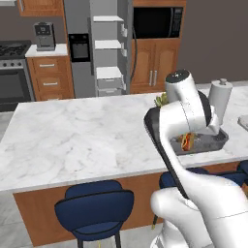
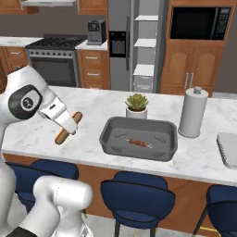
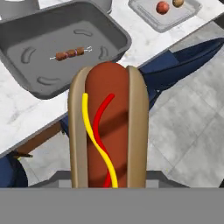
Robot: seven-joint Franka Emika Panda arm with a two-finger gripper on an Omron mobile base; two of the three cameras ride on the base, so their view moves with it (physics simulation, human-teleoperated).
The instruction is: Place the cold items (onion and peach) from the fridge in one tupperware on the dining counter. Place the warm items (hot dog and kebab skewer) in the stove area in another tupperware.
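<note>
In the left base view the white arm fills the lower right and hides most of the grey tub (image 1: 219, 140) on the marble tabletop (image 1: 82, 135); a bit of the hot dog (image 1: 186, 141) shows at the arm's edge, right of centre. A paper towel roll (image 1: 220, 99) stands upright behind the tub at the right, and the fridge (image 1: 104, 46) stands open at the top centre. In the right base view the tool (image 2: 65, 122) is at centre left, gripping the hot dog (image 2: 69, 127), which slants over the tabletop's near edge, well apart from the tub (image 2: 111, 139). The kebab (image 2: 137, 142) lies in the middle of the tub; a plant (image 2: 137, 105) sits just behind it and the towel roll (image 2: 193, 112) stands to its right. In the hand view the hot dog (image 3: 109, 131) stands upright at centre, with yellow and red stripes, held at the bottom. The tub (image 3: 26, 78) with the kebab (image 3: 71, 53) is at the upper left. A clear tub (image 3: 144, 15) at the upper right holds the peach (image 3: 162, 7) and onion (image 3: 178, 3).
</note>
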